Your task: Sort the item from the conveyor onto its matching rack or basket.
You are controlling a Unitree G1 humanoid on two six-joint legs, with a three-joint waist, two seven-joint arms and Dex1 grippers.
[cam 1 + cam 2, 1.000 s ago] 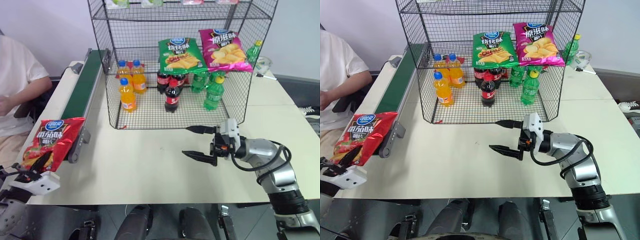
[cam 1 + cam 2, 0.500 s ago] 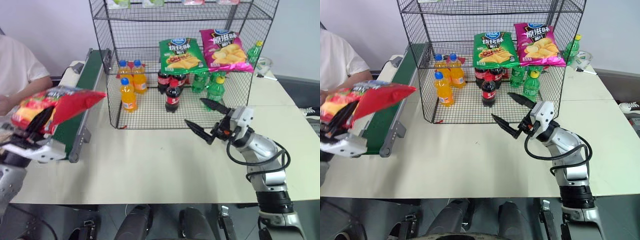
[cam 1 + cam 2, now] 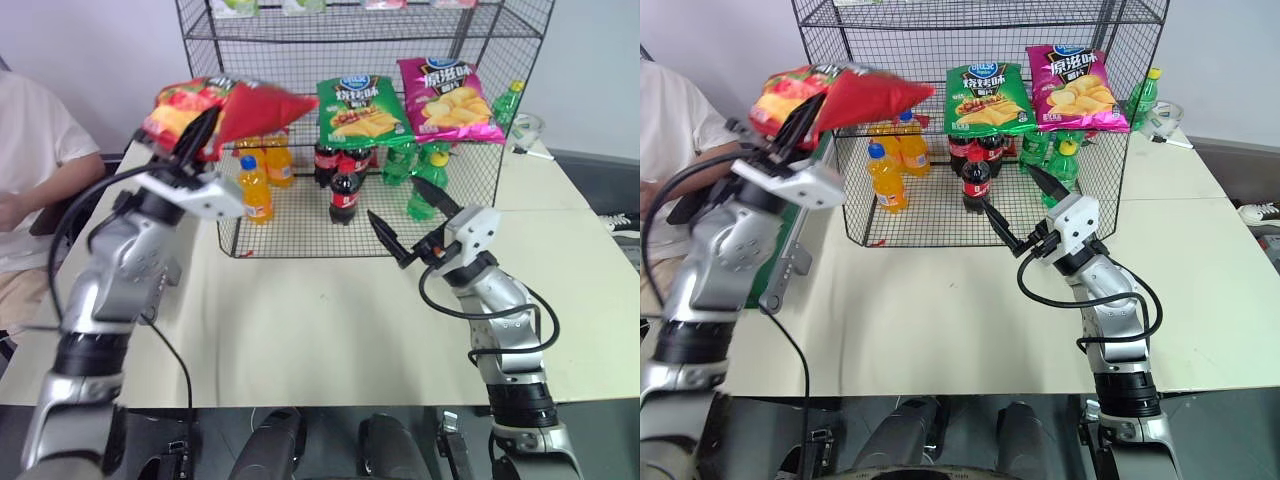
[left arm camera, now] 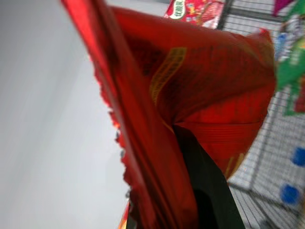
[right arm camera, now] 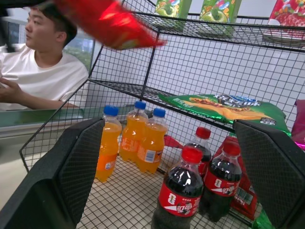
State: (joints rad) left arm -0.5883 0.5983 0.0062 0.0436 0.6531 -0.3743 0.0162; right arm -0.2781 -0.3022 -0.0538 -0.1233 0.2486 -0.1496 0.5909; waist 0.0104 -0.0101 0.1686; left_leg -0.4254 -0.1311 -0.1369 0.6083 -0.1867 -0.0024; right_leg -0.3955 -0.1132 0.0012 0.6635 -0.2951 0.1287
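Red chip bag (image 3: 215,105) is now lifted from the conveyor (image 3: 165,175) level up to the wire rack (image 3: 370,30), gripped in the closed left tool (image 3: 195,140); the shelf slot beside the green chip bag (image 3: 360,108) is judged next. The right tool (image 3: 410,220) is held open.

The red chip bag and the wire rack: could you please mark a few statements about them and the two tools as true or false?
1. The left tool is shut on the red chip bag, held up in front of the wire rack. True.
2. The red chip bag lies on the conveyor. False: it is in the air, clear of the belt.
3. The right tool is open and holds nothing. True.
4. The slanted shelf holds three chip bags. False: only the green chip bag and the pink chip bag lie there, with a free spot to the green one's left.
5. Orange drink bottles stand on the rack's bottom shelf. True.
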